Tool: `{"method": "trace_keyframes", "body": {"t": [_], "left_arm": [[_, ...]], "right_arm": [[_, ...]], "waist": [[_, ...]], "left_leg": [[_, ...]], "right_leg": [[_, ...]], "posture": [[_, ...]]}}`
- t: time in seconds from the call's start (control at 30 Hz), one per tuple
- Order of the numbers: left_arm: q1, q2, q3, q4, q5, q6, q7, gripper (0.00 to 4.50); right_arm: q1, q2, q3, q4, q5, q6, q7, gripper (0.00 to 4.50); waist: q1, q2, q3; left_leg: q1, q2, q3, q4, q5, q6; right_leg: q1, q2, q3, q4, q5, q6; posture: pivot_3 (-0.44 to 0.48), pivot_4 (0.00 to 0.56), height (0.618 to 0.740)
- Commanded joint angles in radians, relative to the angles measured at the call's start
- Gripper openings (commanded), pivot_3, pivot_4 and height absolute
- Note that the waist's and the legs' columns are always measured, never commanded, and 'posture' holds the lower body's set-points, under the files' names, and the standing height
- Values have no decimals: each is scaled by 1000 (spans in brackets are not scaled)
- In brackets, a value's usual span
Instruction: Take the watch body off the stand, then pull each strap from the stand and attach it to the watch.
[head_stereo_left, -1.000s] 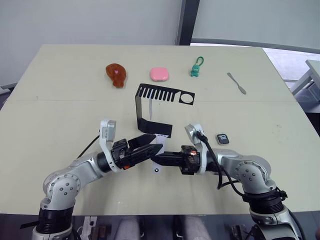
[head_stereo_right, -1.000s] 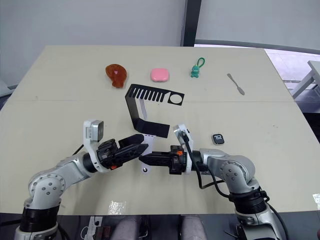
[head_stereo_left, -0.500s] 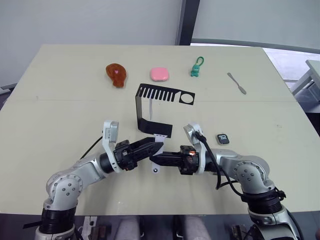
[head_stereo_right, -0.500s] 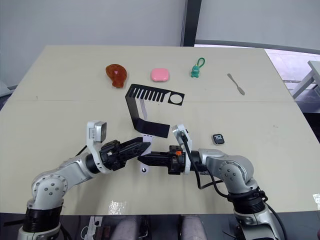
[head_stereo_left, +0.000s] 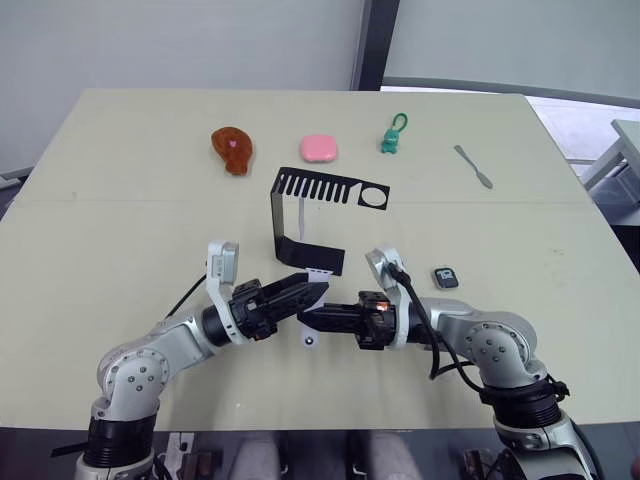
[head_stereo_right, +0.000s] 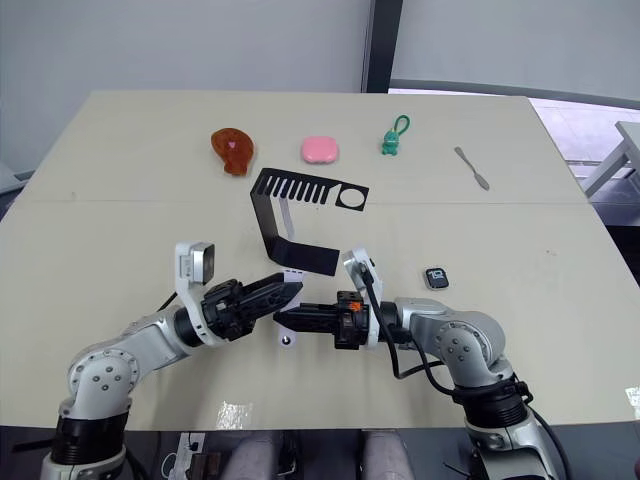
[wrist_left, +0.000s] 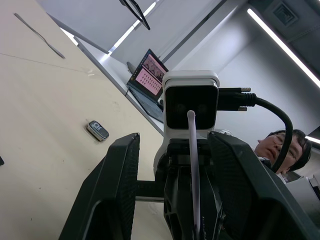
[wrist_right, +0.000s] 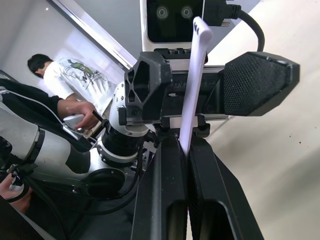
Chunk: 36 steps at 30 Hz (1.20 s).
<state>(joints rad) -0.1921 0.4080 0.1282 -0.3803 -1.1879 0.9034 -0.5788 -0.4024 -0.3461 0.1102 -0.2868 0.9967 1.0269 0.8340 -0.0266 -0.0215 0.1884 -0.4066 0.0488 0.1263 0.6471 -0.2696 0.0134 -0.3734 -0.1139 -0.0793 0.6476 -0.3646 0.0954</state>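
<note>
The watch body (head_stereo_left: 445, 278) lies flat on the table (head_stereo_left: 120, 230), at about 3 o'clock from the foot of the stand (head_stereo_left: 300, 222) and just beside the right arm's wrist; white marks glow on its black screen, but they are too small to read. The right gripper (head_stereo_left: 318, 321) points toward 9 o'clock and is clamped on a pale strap (wrist_right: 192, 80); the right wrist view shows that strap pinched between the two black fingers (wrist_right: 165, 200) and standing up out of them, its rounded end near the other arm's camera. The left gripper (head_stereo_left: 305, 293) faces it from 9 o'clock with its jaws spread apart, the strap (wrist_left: 193, 165) rising between the two fingers (wrist_left: 117, 190) without either visibly touching it. In the head views the strap's lower end, with a small dark hole, hangs just below where the two grippers meet. A second pale strap (head_stereo_left: 301, 219) hangs from the comb slots of the stand's top arm. At the table's far side, toward 12 o'clock, lie a brown toy (head_stereo_left: 232, 149), a pink soap-like piece (head_stereo_left: 319, 149), a green figure (head_stereo_left: 391, 137) and a grey metal tool (head_stereo_left: 472, 166). The wrist views also take in a person (wrist_right: 65, 82) in a white shirt and an open laptop (wrist_left: 150, 75), its screen writing unreadable.
</note>
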Motion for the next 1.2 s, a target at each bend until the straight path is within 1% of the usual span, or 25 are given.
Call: {"method": "trace_keyframes", "body": {"t": [0.03, 0.07, 0.17, 0.2, 0.27, 0.5, 0.77, 0.83, 0.87, 0.93, 0.97, 1.1, 1.17, 1.2], "left_arm": [[-1, -5, 8, -24, -24, -11, -8, 2350], [0, -6, 8, -25, -24, -12, -7, 2350], [0, -9, 11, -24, -24, -17, -6, 1483], [1, -10, 11, -25, -23, -17, -6, 1051], [3, -16, 11, -28, -23, -21, -4, 40], [18, -24, 3, -44, -16, -45, -23, 40], [39, -7, 13, -59, -27, -53, -45, 40], [43, -5, 14, -66, -26, -58, -48, 40], [44, -4, 14, -70, -24, -62, -48, 5], [46, -2, 19, -81, -25, -69, -48, 0], [49, 0, 24, -90, -27, -76, -53, 0], [77, 59, 44, -130, -2, -93, -96, 0], [112, 103, 95, -144, 9, -117, -109, 0], [133, 126, 124, -147, 17, -130, -118, 0]], "right_arm": [[-5, 5, -10, -21, 12, -7, -4, 0], [-5, 5, -10, -20, 12, -8, -3, 0], [-7, 5, -9, -17, 11, -7, -2, 0], [-7, 5, -9, -17, 11, -7, -2, 0], [-6, 4, -9, -17, 11, -6, -1, 0], [-5, 1, -8, -18, 7, -5, 5, 0], [-13, -16, -19, -6, -26, -20, 4, 0], [-20, -41, -42, -8, 57, 69, 18, 0], [-24, -51, -36, -16, 58, 63, 48, 308], [-18, -30, -53, -13, 2, -15, -1, 981], [-10, -35, -64, -22, -17, -47, -1, 1400], [26, -116, -98, -56, -72, -124, 46, 3485], [66, -178, -164, -66, -92, -174, 56, 4452], [92, -211, -198, -69, -118, -214, 64, 4452]], "waist": [[0, 0, 0], [0, 0, 0], [0, 0, 0], [0, 0, 0], [0, 0, 0], [0, 0, 0], [0, 0, 0], [0, 0, 0], [0, 0, 0], [0, 0, 0], [0, 0, 0], [0, 0, 0], [1, 0, 0], [1, 0, 0]], "left_leg": [[0, 0, 0, 0, 0, 0], [0, 0, 0, 0, 0, 0], [0, 0, 0, 0, 0, 0], [0, 0, 0, 0, 0, 0], [0, 0, 0, 0, 0, 0], [0, 0, 0, 0, 0, 0], [0, 0, 0, 0, 0, 0], [0, 0, 0, 0, 0, 0], [0, 0, 0, 0, 0, 0], [0, 0, 0, 0, 0, 0], [0, 0, 0, 0, 0, 0], [0, 0, 0, -1, 0, 0], [0, -1, 0, -1, 0, 0], [0, -1, 0, -1, 0, 0]], "right_leg": [[0, 0, 0, 0, 0, 0], [0, 0, 0, 0, 0, 0], [0, 0, 0, 0, 0, 0], [0, 0, 0, 0, 0, 0], [0, 0, 0, 0, 0, 0], [0, 0, 0, 0, 0, 0], [0, 0, 0, -1, 0, 0], [0, 0, 0, -1, 0, 0], [0, 0, 0, -1, 0, 0], [0, 0, 0, -1, 0, 0], [0, 0, 0, -1, 0, 0], [0, 0, 0, -2, 0, 0], [0, 0, 0, -2, 0, 0], [0, 0, 0, -3, 0, 0]], "posture": [[0, 150, 740], [0, 150, 740], [0, 150, 740], [0, 150, 740], [0, 150, 740], [0, 150, 740], [0, 150, 740], [0, 150, 740], [0, 150, 740], [0, 150, 740], [0, 150, 740], [0, 150, 740], [0, 150, 740], [0, 150, 740]]}}
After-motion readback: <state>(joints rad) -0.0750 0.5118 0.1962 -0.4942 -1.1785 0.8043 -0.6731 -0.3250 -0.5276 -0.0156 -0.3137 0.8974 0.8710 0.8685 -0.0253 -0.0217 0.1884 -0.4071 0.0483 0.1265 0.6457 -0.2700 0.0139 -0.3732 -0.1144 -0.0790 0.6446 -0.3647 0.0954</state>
